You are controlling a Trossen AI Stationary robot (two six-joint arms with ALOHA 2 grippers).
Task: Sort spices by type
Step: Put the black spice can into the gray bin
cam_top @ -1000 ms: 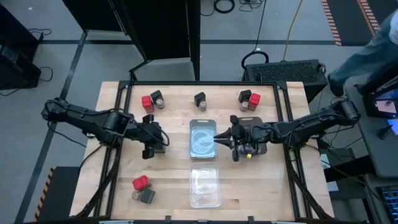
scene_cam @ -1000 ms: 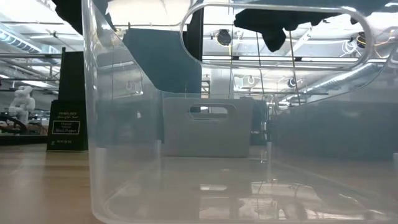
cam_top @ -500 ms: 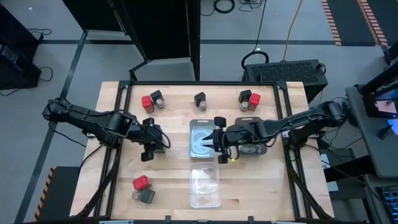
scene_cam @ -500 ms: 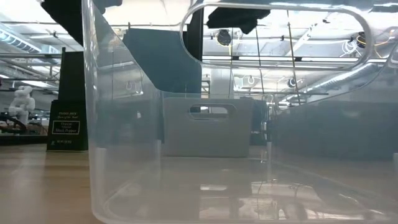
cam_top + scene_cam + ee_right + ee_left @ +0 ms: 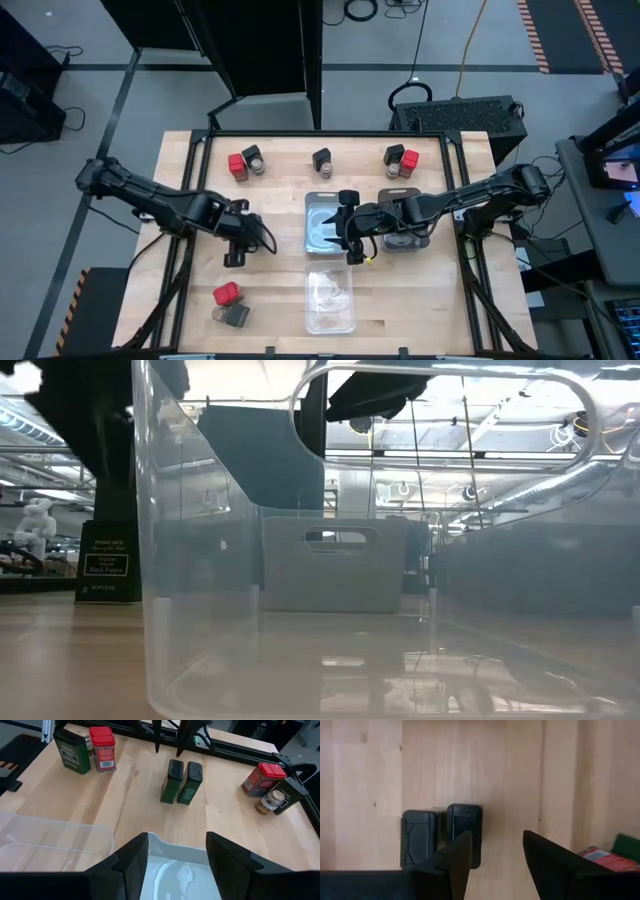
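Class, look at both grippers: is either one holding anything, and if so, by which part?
Nothing is held. The left gripper hangs with jaws apart above two dark tins; the right gripper is empty over the tray.

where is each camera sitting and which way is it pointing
High view: above the table, looking straight down; both arms, left hand, right hand.
Low view: at table-top height, looking level through a clear tray; dark arm parts above.
Left wrist view: looks down past its open fingers at two dark spice tins.
Right wrist view: past its open fingers, over a clear tray's rim.
Shared: both wrist views show the same tin pair.
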